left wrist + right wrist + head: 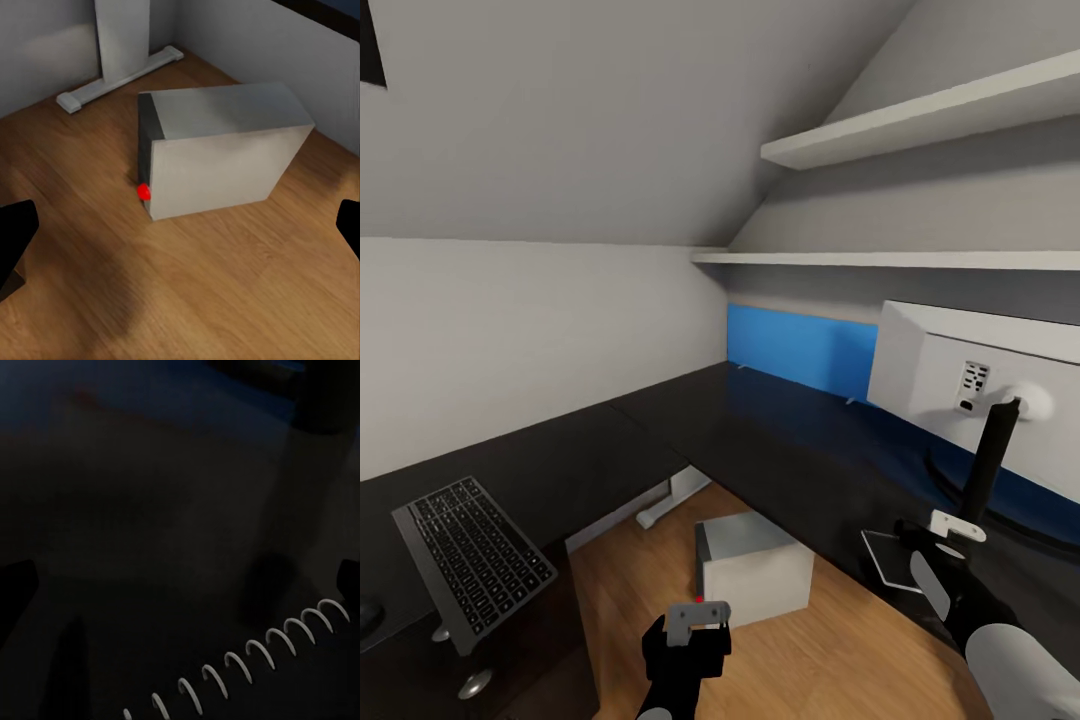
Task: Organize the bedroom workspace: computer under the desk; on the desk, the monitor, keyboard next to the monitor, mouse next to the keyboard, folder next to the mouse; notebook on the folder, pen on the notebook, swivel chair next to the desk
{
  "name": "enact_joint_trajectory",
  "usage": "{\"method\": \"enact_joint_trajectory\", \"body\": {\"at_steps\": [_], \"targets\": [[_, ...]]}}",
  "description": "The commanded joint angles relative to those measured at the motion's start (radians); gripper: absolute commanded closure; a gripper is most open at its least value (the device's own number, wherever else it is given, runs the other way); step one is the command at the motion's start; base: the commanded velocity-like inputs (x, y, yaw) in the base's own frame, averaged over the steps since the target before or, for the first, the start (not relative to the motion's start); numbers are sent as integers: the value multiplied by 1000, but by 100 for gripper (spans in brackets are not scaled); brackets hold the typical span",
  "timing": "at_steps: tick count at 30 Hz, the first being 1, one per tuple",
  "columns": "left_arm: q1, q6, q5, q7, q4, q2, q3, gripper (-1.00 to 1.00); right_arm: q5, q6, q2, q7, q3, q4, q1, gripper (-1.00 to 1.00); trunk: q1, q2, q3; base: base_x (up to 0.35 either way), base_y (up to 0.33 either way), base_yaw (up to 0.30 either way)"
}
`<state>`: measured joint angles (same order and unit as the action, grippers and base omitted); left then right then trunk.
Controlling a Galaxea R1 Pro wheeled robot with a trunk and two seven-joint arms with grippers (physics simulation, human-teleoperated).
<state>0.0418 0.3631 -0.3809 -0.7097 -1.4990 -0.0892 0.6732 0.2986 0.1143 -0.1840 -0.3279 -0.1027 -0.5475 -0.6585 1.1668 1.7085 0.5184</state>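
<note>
While the keyboard (473, 560) overhangs the desk's (760, 440) left front edge, long axis slanting toward the wall, the computer (755, 572) sits on the floor below, the open left gripper (698, 622) above it; the monitor (970, 385) stands rightward, back showing, right gripper (935, 545) open.

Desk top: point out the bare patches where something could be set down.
The large black L-shaped desk is bare from the slim dark keyboard round the corner to the white-backed monitor. It is crowded at the monitor's black stand, by the right tool.
</note>
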Motion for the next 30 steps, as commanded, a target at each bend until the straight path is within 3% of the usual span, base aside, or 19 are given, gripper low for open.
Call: {"method": "enact_joint_trajectory", "body": {"at_steps": [1,16,30], "targets": [[1,4,-6,-7,-1,0,2,-100,17,4,0,-3,0,24,0,-100,0,0,1,0,0,0],[1,4,-4,-2,3,6,-4,-100,-10,4,1,-5,-2,24,0,-100,0,0,1,-5,4,0],[1,4,-4,-2,3,9,-4,-100,-10,2,1,-5,-2,24,0,-100,0,0,1,-85,60,0]]}}
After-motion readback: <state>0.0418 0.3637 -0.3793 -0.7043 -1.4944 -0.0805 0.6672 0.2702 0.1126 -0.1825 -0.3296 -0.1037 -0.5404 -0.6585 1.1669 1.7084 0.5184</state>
